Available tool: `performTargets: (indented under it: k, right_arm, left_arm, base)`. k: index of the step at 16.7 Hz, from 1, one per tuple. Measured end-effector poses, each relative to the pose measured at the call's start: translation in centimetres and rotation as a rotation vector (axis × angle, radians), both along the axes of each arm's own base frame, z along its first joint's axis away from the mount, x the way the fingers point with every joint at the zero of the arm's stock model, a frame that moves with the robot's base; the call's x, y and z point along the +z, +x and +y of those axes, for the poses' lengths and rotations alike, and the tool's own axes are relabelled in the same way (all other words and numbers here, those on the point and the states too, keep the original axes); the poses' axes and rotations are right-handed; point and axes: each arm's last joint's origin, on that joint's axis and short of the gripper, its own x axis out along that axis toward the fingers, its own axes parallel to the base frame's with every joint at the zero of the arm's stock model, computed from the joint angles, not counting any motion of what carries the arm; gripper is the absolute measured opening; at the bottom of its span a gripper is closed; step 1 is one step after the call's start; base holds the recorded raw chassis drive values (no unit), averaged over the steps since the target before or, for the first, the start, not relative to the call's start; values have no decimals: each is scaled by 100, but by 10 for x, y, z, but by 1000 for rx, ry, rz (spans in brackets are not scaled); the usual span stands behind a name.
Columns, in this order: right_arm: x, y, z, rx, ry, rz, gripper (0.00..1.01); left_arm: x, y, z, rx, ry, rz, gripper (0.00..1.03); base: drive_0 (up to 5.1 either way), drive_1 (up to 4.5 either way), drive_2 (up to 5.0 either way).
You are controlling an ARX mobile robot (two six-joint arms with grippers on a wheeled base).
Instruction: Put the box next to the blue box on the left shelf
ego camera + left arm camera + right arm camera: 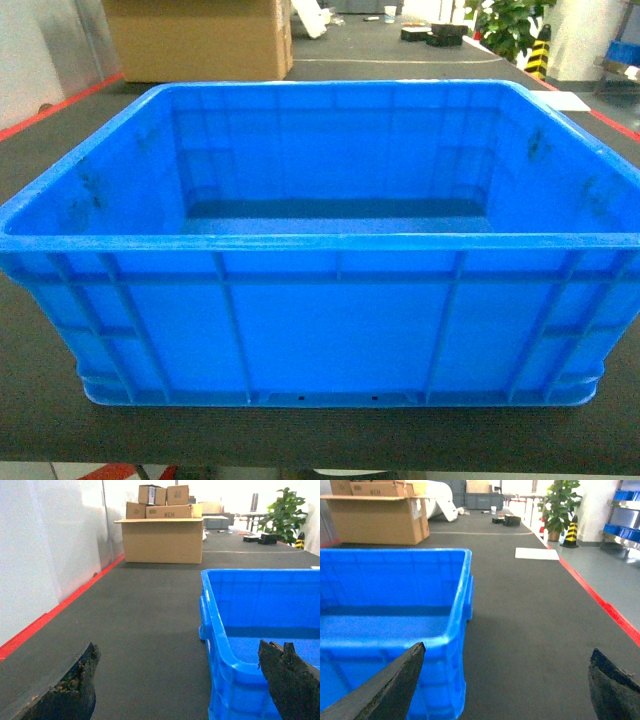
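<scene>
Item: box, large bright-blue plastic crate, thick rim, ribbed outer walls with diagonal braces, smooth floor. It is sitting upright and empty on a dark grey matted surface, filling most of the head view, its long near wall facing the camera.

Item: left gripper. Its two dark, worn fingers are standing wide apart at the bottom of the left wrist view. One finger is hanging over the bare mat to the left of the crate; the other is lying over the crate's interior, so the crate's left wall and rim are passing between them. Nothing is being clamped; whether either finger is touching the rim cannot be told.

Item: right gripper. Its fingers are likewise spread wide. One finger is overlapping the crate's right corner, near the rim; the other is hanging over bare mat to the right. The crate's right wall is lying between them, ungripped.

Surroundings: a large open cardboard carton with smaller boxes stacked on top is standing well behind the crate. A potted plant and a yellow-and-black cone are standing far off to the right. A white sheet is lying on the mat. A red strip is running along the mat's left edge beside a pale wall.
</scene>
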Motion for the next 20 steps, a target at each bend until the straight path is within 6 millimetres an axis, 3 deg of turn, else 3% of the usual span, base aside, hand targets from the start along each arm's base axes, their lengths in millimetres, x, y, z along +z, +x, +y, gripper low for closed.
performTargets:
  k: [1, 2, 3, 4, 7, 9, 13, 17, 20]
  right_arm:
    - [17, 13, 1, 5, 3, -35, 98]
    - [34, 31, 3, 12, 5, -61, 98]
    - [49, 57, 6, 34, 5, -57, 98]
    - [57, 88, 8, 55, 15, 31, 98]
    - [59, 175, 15, 76, 61, 265, 98]
    - [51, 209, 27, 107, 71, 372, 98]
    - [19, 238, 38, 101, 79, 538, 98]
    - [13, 242, 39, 91, 96, 569, 98]
    - [10, 242, 41, 94, 96, 584, 98]
  left_arm:
    - [10, 14, -1, -12, 2, -4, 98]
    - [34, 37, -6, -54, -1, -39, 98]
    - [55, 67, -9, -88, -16, -24, 98]
    - [63, 100, -11, -99, -25, 54, 98]
    - [50, 181, -18, -125, -47, 329, 98]
    - [45, 210, -22, -155, -85, 458, 98]
    - [25, 233, -25, -130, -93, 707, 98]
    - [31, 239, -34, -151, -78, 748, 98]
    - [20, 242, -33, -139, -76, 809, 98]
  base:
    - [0, 0, 0]
    - [0, 0, 0]
    - [0, 0, 0]
    - [0, 0, 0]
    - [0, 0, 0]
    - [0, 0, 0]
    - [0, 0, 0]
    - [0, 0, 0]
    - [0, 0, 0]
